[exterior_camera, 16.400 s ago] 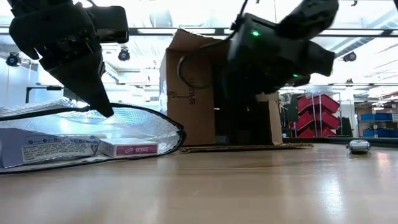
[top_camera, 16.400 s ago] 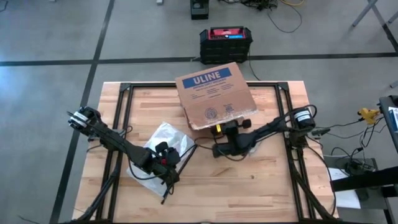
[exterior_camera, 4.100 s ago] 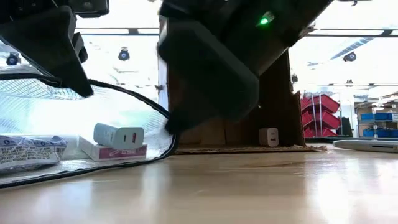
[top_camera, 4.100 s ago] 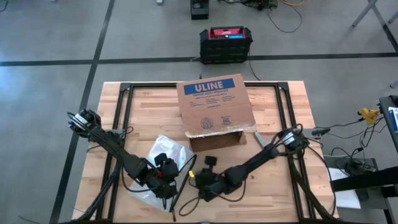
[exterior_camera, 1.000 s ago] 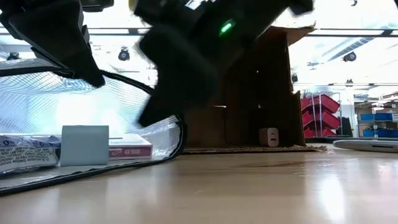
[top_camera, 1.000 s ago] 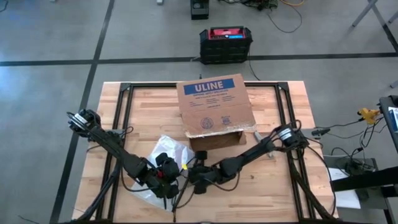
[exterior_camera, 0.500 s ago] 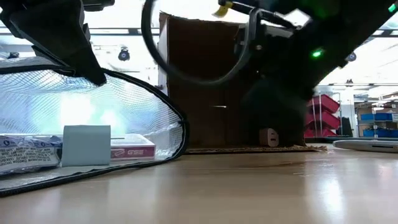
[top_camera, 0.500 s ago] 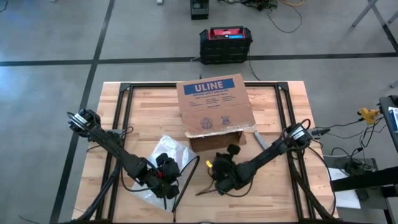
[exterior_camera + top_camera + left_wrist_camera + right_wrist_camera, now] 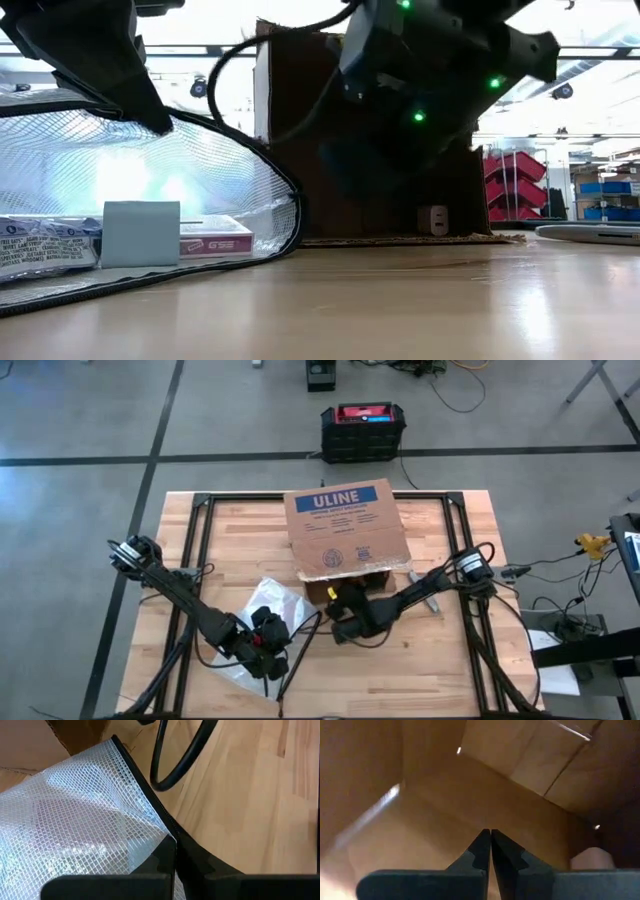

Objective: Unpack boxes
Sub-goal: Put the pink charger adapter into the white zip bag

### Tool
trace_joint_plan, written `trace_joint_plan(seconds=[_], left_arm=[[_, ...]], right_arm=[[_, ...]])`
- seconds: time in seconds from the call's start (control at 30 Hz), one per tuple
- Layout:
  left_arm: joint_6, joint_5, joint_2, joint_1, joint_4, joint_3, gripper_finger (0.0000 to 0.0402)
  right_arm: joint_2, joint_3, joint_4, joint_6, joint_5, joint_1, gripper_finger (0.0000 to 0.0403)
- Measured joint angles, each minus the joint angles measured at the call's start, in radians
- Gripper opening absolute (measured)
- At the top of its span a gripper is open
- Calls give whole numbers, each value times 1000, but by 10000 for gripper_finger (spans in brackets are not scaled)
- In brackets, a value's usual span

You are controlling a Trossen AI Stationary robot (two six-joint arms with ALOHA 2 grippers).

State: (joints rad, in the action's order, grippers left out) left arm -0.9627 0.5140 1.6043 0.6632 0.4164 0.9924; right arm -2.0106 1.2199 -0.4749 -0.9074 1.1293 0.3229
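Note:
The brown ULINE box point(image 9: 346, 532) lies on its side at the table's far middle, its open mouth facing the near edge. A small white charger point(image 9: 432, 220) stands inside it and shows in the right wrist view point(image 9: 590, 857). My right gripper point(image 9: 338, 598) is shut and empty at the box's mouth, pointing inward point(image 9: 490, 834). The clear mesh bag point(image 9: 262, 598) lies to the left of the box, holding a pale block point(image 9: 140, 233), a pink carton point(image 9: 215, 241) and a packet point(image 9: 45, 250). My left gripper point(image 9: 268, 632) is shut on the bag. My left gripper pinches the bag's black zipper rim point(image 9: 168, 831) between its two fingers, at the upper lip of the mouth. The fingers point(image 9: 150, 115) slant down from above. The lip is held up, so the mouth gapes toward the box, and the bag's underside lies on the table.
A black-and-red case point(image 9: 363, 428) stands on the floor beyond the far edge. A flat grey thing point(image 9: 421, 586) lies on the table to the right of the box. A black cable loop point(image 9: 182, 755) hangs near the bag's mouth. Bare wood shows at the near right point(image 9: 430, 670).
My right gripper has drawn back from the bag's mouth toward the table's right, then gone toward the far edge up to the box's opening. My left gripper and the bag have moved toward the near edge, and the pale block is new in the bag.

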Motion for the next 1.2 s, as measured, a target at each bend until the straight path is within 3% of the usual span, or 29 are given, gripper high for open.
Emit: trace_joint_plan(seconds=[0.17, 0.27, 0.4, 0.53, 0.67, 0.77, 0.9, 1.07, 1.2], left_arm=[[0, 0, 0, 0, -7, 0, 0], [0, 0, 0, 0, -16, 0, 0], [0, 0, 0, 0, -17, 0, 0], [0, 0, 0, 0, -25, 0, 0], [0, 0, 0, 0, -34, 0, 0], [0, 0, 0, 0, -39, 0, 0], [-11, 0, 0, 0, -45, 0, 0], [-19, 0, 0, 0, -58, 0, 0], [-19, 0, 0, 0, -66, 0, 0]], right_arm=[[0, -34, 68, -93, 121, -24, 0], [0, -49, 58, -47, 133, -56, 0], [0, -60, -82, -44, 130, -78, 0], [0, -61, -402, -270, 119, -81, 0], [2, -77, -741, -600, 98, -82, 0], [3, -109, -844, -801, 96, -84, 0], [6, -132, -787, -926, 67, -95, 0], [8, -125, -646, -930, 68, -110, 0], [8, -117, -636, -929, 76, -154, 0]])
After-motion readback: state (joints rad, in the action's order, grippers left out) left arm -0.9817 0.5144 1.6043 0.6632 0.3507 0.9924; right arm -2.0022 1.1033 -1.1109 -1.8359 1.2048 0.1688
